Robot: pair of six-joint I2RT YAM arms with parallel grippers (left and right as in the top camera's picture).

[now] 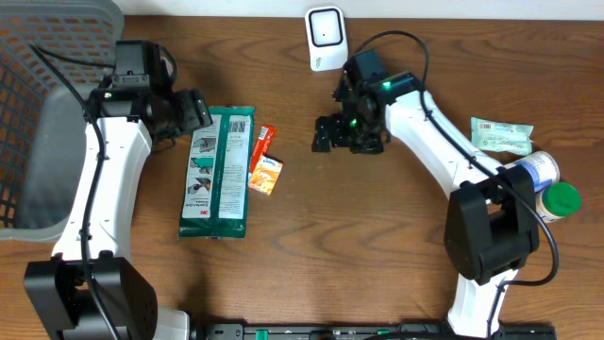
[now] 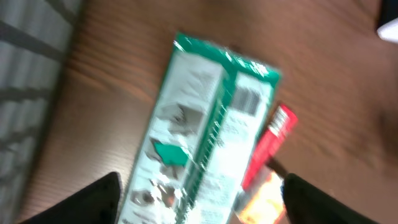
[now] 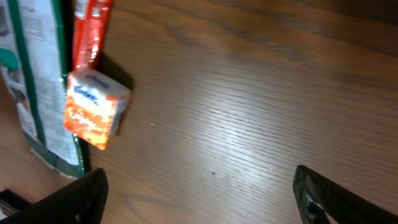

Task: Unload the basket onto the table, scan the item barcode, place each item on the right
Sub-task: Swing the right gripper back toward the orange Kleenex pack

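A green-and-white flat packet (image 1: 217, 173) lies on the wooden table (image 1: 377, 227) left of centre, its printed side up and a barcode (image 2: 247, 99) near its far end; the rest of its print is too small to read. Along its right edge lie a red sachet (image 1: 265, 142) and an orange tissue pack (image 1: 266, 176) with blue lettering that looks like Kleenex. The left gripper (image 1: 192, 111) hovers just off the packet's far left corner, jaws wide and empty. The right gripper (image 1: 328, 135) hangs over bare wood right of the items, also spread wide, gripping nothing. A white scanner (image 1: 326, 38) stands at the far edge. A grey mesh basket (image 1: 38, 57) sits far left, its contents unclear. At right lie a green-printed sachet (image 1: 502, 135), a blue-labelled canister (image 1: 533, 170) and a green lid (image 1: 562, 200).
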